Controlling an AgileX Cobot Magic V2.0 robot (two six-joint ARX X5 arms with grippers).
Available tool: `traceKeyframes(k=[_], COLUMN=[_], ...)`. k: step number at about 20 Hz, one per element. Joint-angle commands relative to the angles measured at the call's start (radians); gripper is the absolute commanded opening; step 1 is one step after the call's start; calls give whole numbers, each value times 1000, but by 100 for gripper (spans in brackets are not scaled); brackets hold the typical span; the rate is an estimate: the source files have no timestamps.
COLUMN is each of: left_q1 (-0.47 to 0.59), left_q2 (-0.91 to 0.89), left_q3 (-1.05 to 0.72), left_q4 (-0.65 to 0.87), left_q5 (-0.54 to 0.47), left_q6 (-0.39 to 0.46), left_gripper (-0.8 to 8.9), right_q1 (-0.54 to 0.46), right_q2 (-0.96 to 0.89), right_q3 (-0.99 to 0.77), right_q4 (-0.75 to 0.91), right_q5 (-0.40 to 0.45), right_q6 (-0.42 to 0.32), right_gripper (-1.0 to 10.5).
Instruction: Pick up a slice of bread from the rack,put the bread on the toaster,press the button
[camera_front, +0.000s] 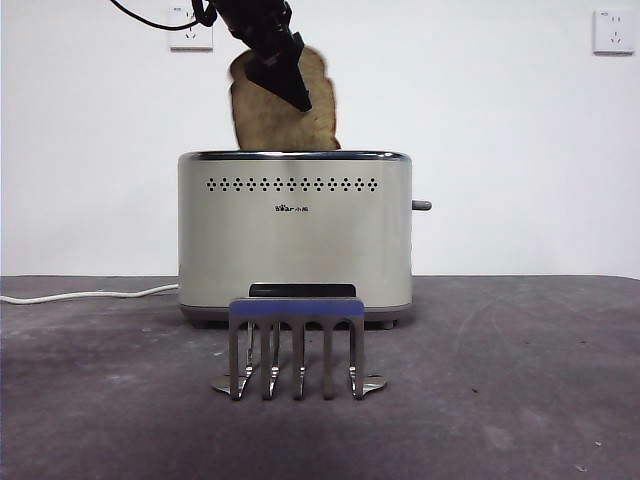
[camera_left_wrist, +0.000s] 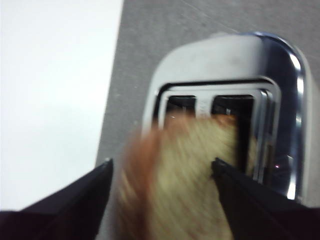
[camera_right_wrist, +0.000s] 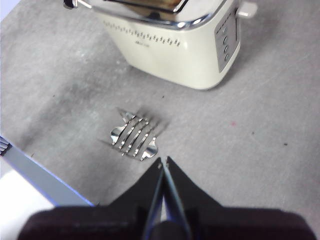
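My left gripper (camera_front: 282, 72) is open around the slice of bread (camera_front: 270, 115), a tan speckled slice with a brown crust. The slice is tilted above the left part of the cream toaster (camera_front: 295, 235). In the left wrist view the blurred slice (camera_left_wrist: 175, 180) sits between my jaws over the toaster's slots (camera_left_wrist: 212, 107). The metal rack (camera_front: 297, 345) stands in front of the toaster with no bread in it, and also shows in the right wrist view (camera_right_wrist: 134, 136). My right gripper (camera_right_wrist: 163, 161) is shut and empty, high above the table near the rack.
The toaster's lever (camera_front: 421, 205) sticks out on its right side. Its side buttons (camera_right_wrist: 226, 40) show in the right wrist view. A white cable (camera_front: 80, 295) lies on the table at the left. Wall sockets (camera_front: 190, 30) are behind.
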Motion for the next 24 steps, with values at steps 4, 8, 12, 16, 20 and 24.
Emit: traceKeyframes(k=[4,8,12,16,20,24], left_q1=[3,3,2,0,-7,-7], left_q2=[3,-19,-86,-192,-299,-382], left_q3=[-10,-10,-10,-10,-10,-10], left_q4=[43,54,45,-8,-129,-233], left_q5=[-7,-19,-61,-57,-47,43], left_q6=[-32,-140,-253,-414,-549,-640], left_gripper=[230,324,324,324,324,324], right_q1=[3,3,3,2,3,2], right_q2=[59,122,245,399,556,706], right_q3=[1,1,1,1,2,6], right_q4=[19,173,369,602,868,1069], right_q5=[-1,-2,-5,-133,-197,-211], right_q6=[-14,0,63,184,356,505], right_gripper=[-12,-12,-12,-12,-12,-12])
